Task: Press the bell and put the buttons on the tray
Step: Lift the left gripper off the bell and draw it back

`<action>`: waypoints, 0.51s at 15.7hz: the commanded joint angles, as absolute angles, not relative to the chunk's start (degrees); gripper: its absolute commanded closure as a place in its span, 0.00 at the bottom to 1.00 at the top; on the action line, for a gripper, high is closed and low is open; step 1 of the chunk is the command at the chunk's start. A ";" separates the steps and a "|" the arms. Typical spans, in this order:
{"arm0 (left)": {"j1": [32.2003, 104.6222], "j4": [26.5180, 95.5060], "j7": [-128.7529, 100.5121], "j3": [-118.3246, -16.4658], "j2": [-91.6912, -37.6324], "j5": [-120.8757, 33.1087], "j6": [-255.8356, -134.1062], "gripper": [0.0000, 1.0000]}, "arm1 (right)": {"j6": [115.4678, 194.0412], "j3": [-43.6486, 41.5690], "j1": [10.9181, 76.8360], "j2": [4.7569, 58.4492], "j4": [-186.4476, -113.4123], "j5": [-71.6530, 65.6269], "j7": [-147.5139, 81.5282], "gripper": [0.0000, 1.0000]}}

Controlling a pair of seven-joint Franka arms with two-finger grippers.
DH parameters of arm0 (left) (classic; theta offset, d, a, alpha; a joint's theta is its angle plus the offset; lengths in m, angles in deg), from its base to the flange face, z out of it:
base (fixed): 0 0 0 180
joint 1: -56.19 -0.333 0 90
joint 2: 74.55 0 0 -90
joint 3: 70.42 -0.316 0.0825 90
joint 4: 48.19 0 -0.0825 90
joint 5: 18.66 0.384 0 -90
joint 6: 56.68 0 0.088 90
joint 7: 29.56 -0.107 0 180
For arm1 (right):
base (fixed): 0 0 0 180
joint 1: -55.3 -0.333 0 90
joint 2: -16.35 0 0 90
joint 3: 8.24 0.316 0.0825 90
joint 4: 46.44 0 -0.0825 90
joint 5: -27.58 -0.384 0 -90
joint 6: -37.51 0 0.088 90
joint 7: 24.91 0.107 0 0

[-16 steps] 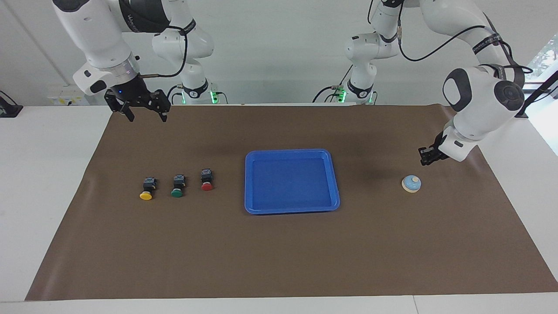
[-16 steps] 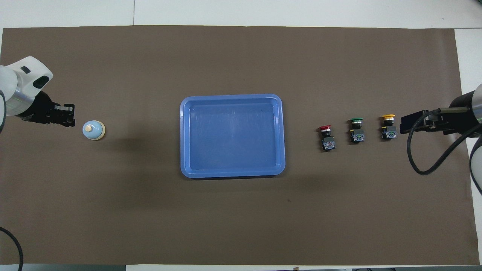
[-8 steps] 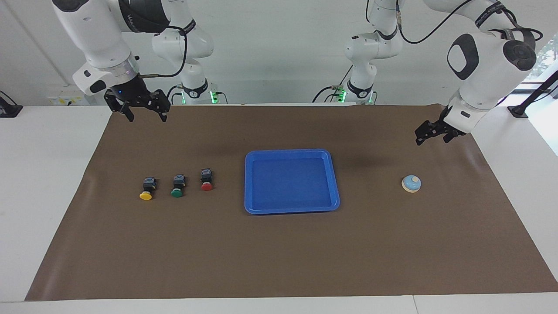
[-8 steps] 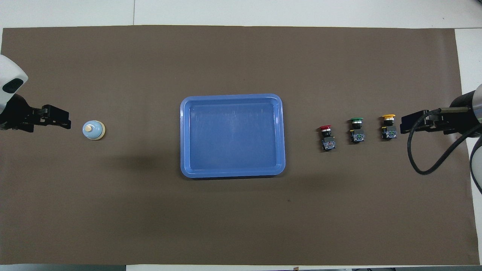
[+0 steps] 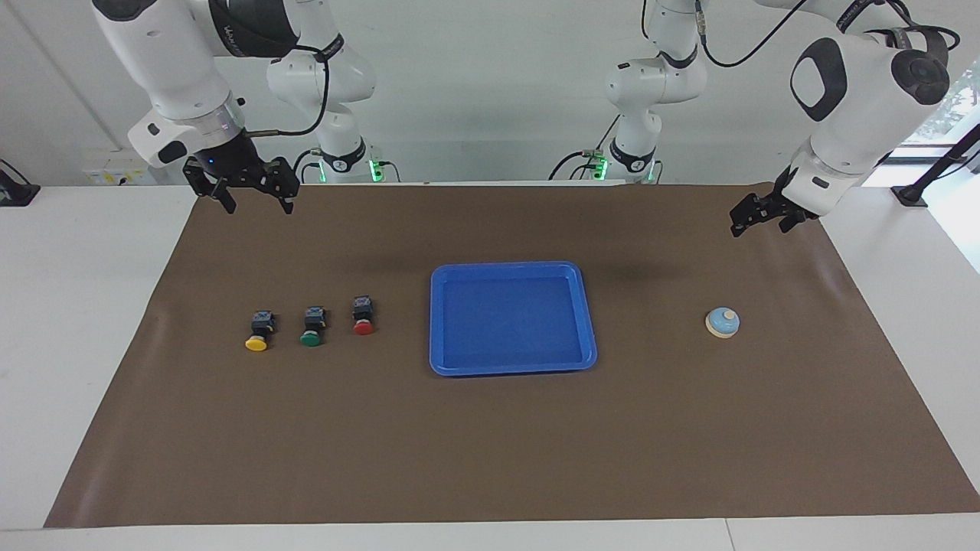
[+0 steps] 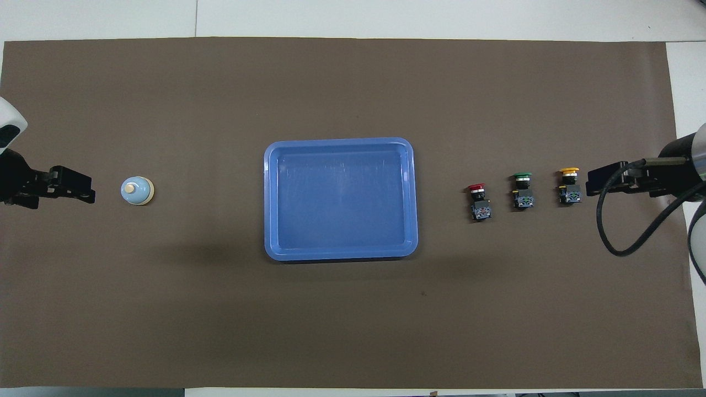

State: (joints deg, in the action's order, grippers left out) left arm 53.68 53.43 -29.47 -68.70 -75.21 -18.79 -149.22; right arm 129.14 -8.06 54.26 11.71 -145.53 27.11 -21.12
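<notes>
The light-blue bell point(image 5: 722, 322) point(image 6: 137, 191) sits on the mat toward the left arm's end of the table. My left gripper point(image 5: 759, 224) point(image 6: 87, 191) hangs open in the air above the mat beside the bell, apart from it and holding nothing. The blue tray point(image 5: 511, 370) point(image 6: 270, 198) lies mid-table with nothing in it. The yellow point(image 5: 258, 334) point(image 6: 568, 184), green point(image 5: 311, 329) point(image 6: 522, 190) and red point(image 5: 363, 317) point(image 6: 479, 199) buttons stand in a row toward the right arm's end. My right gripper point(image 5: 258, 203) point(image 6: 591, 184) waits open and raised, over the mat beside the yellow button.
A brown mat point(image 5: 490, 444) covers most of the white table. The right arm's black cable point(image 6: 623, 248) loops over the mat at its end of the table.
My left gripper has opened, risen and drawn away from the bell toward its own end of the table. The right arm, bell, buttons and tray have not moved.
</notes>
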 commanded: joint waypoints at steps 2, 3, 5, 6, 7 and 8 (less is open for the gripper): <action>53.73 55.96 -28.95 -68.93 -77.18 -18.92 -148.96 0.00 | 127.95 -7.45 56.35 11.78 -144.79 28.10 -21.92 0.00; 53.73 55.96 -28.95 -68.93 -77.18 -18.92 -149.13 0.00 | 127.95 -7.45 56.44 11.78 -144.79 28.10 -21.92 0.00; 53.73 55.96 -29.03 -68.93 -77.18 -18.92 -149.14 0.00 | 127.95 -7.54 56.53 11.78 -144.79 28.19 -22.01 0.00; 53.73 55.79 -29.12 -68.93 -77.10 -19.01 -148.96 0.00 | 127.95 -7.45 56.71 11.87 -144.79 28.10 -21.83 0.00; 53.91 55.61 -29.12 -68.93 -77.01 -19.10 -148.87 0.00 | 127.95 -7.45 56.97 11.87 -144.79 28.19 -21.83 0.00; 53.91 55.18 -29.12 -68.93 -76.40 -19.53 -148.70 0.00 | 127.95 -7.45 56.97 11.87 -144.79 28.19 -22.00 0.00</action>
State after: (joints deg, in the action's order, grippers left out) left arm 53.68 54.28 -29.44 -68.71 -75.51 -18.85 -149.19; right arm 129.14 -8.15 55.82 11.71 -145.53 27.11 -21.12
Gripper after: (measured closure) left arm 0.000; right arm 0.000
